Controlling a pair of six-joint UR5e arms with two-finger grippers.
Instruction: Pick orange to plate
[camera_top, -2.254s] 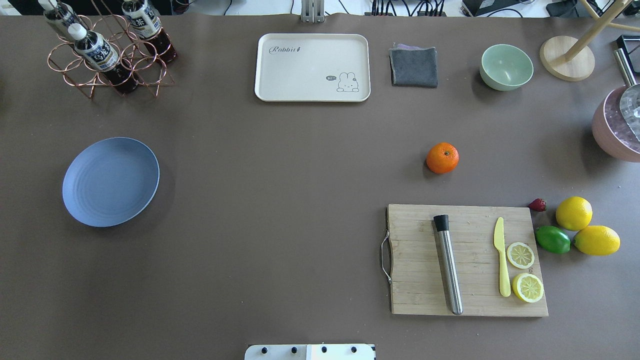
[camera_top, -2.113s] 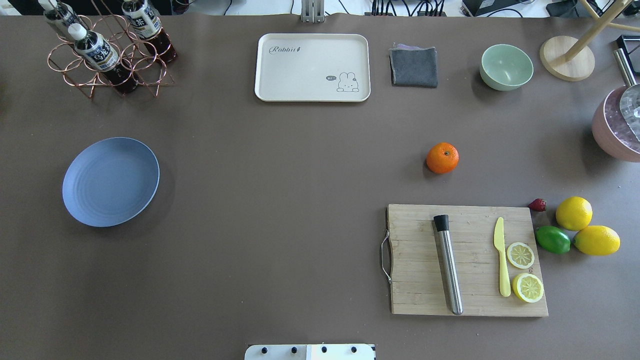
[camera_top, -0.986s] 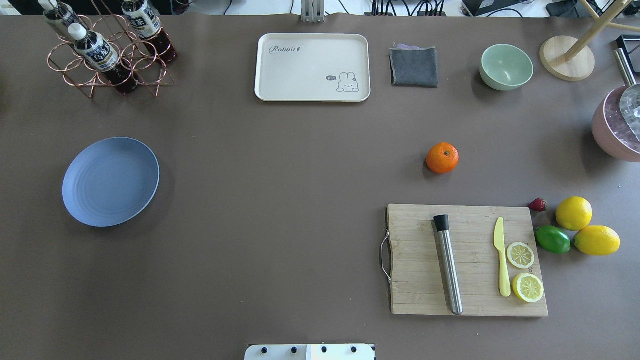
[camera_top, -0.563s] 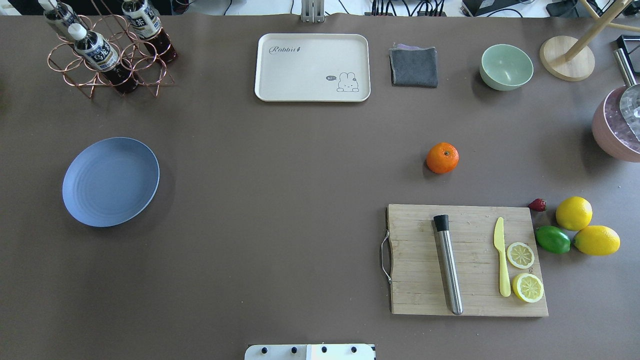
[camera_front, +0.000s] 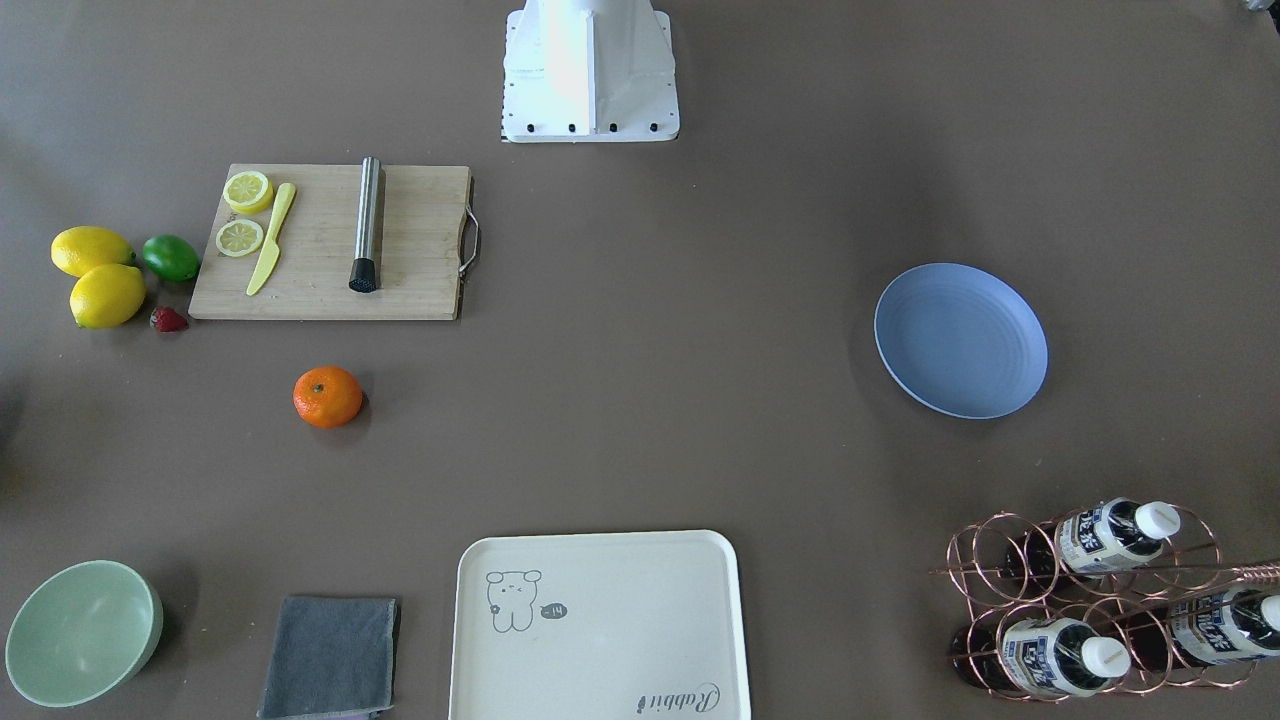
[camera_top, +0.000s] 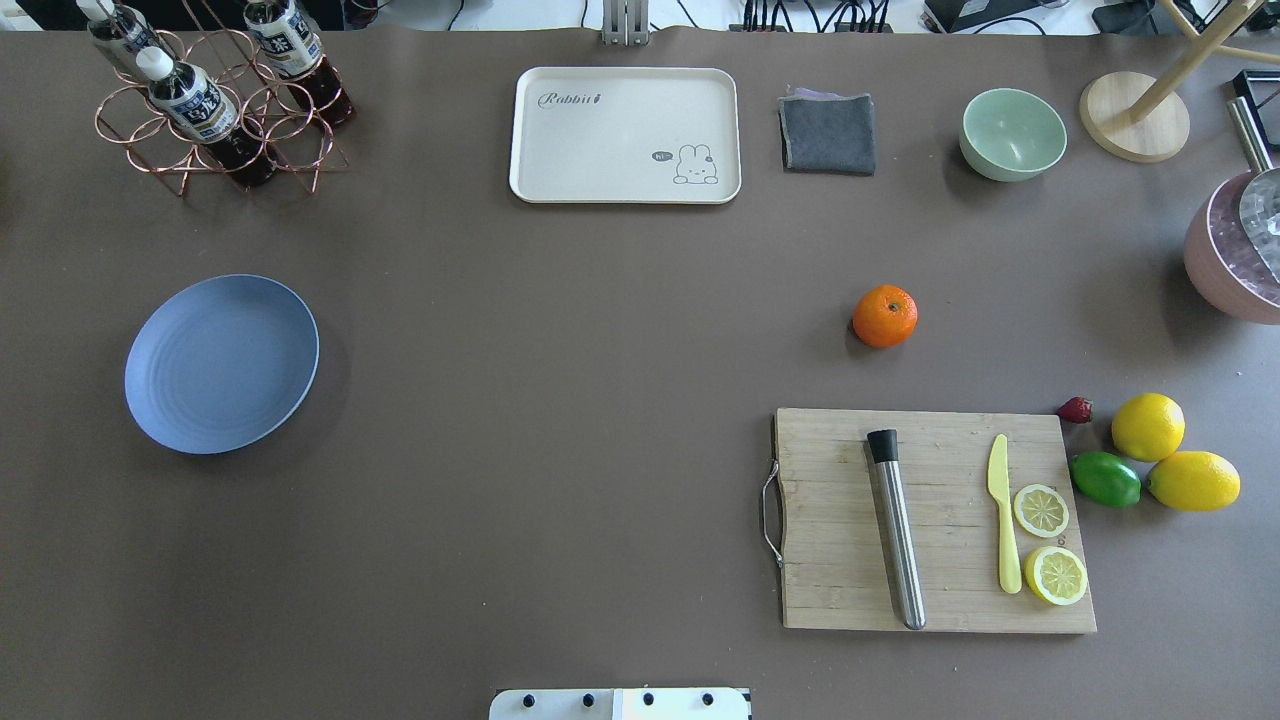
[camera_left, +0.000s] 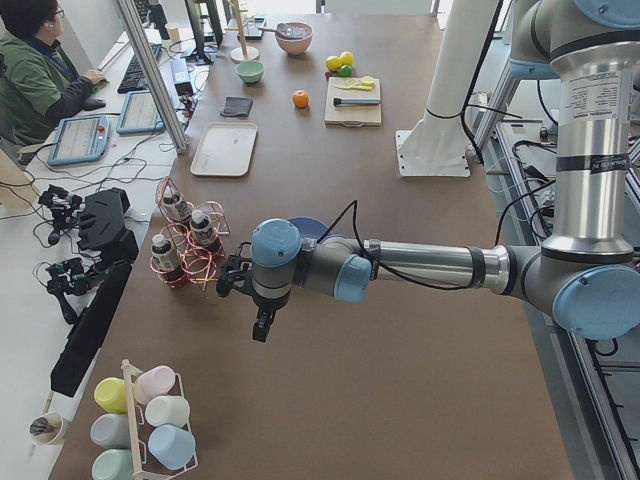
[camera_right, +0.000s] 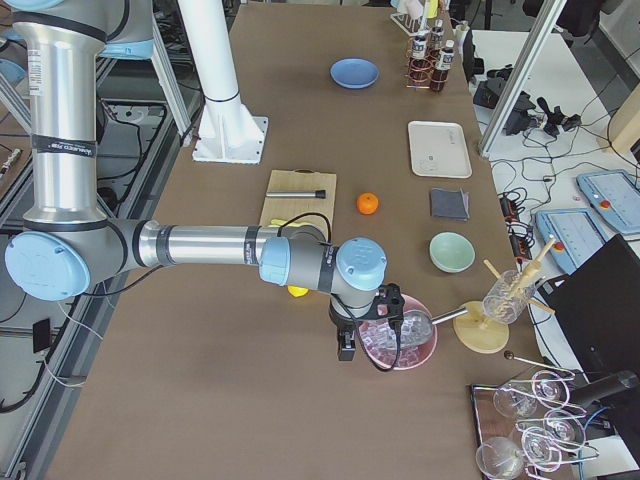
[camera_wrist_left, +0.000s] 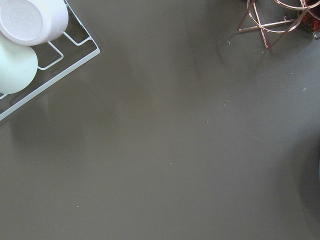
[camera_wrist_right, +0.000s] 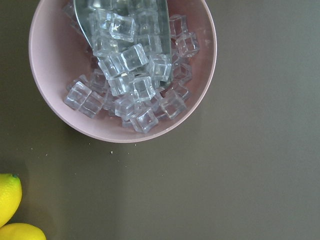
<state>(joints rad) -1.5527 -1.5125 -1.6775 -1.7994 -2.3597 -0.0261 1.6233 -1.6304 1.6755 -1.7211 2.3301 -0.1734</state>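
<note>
The orange (camera_top: 885, 316) rests on the brown table a little beyond the cutting board, also visible in the front view (camera_front: 327, 397). The blue-grey plate (camera_top: 222, 364) lies empty far to the left. Neither gripper shows in the overhead or front view. In the exterior left view my left gripper (camera_left: 262, 325) hangs over the table's left end, past the plate (camera_left: 308, 228). In the exterior right view my right gripper (camera_right: 345, 345) hovers by the pink ice bowl, well away from the orange (camera_right: 368, 203). I cannot tell whether either is open or shut.
A wooden cutting board (camera_top: 935, 520) carries a steel muddler, a yellow knife and lemon halves. Two lemons (camera_top: 1148, 426), a lime (camera_top: 1105, 479) and a strawberry lie to its right. Cream tray (camera_top: 625, 135), grey cloth, green bowl (camera_top: 1012, 133), bottle rack (camera_top: 215, 100) and pink ice bowl (camera_wrist_right: 122, 70) line the edges.
</note>
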